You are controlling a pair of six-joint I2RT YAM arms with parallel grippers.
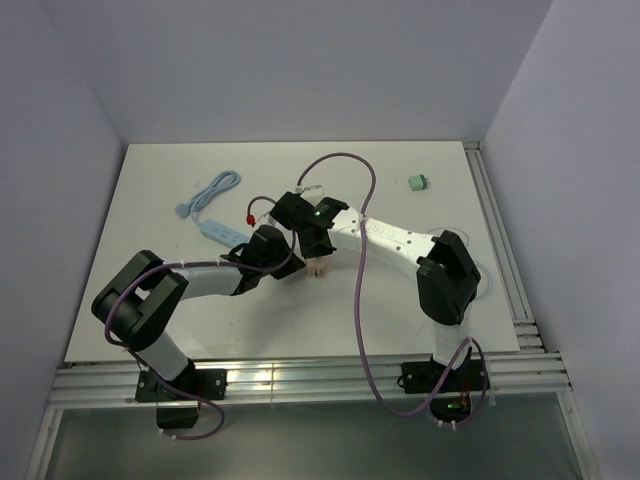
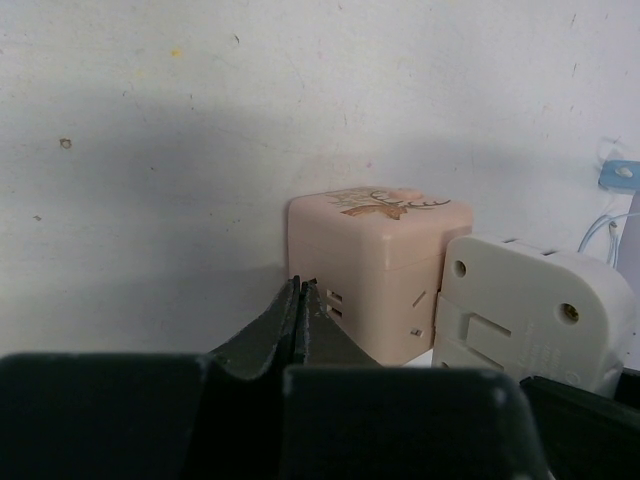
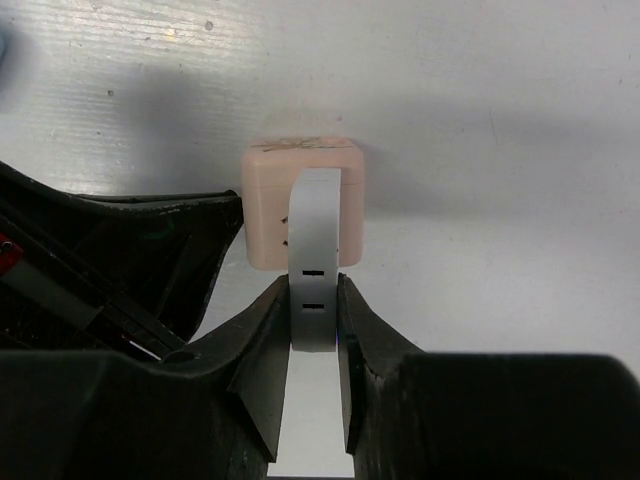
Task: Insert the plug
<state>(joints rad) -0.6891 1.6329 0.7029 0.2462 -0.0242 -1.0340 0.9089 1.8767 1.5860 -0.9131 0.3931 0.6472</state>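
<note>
A pink cube socket sits on the white table. A white plug stands against the side of the cube facing the right wrist camera. My right gripper is around the plug, one finger on each flat side. The plug's prongs are hidden. In the left wrist view the white plug sits tight against the pink cube on its right. My left gripper is shut with nothing in it, its tips at the cube's slotted left face. From above, both grippers meet at the cube in mid-table.
A light blue power strip with its coiled cable lies at the back left. A small green part lies at the back right. A purple cable loops over the right arm. A rail runs along the table's right edge.
</note>
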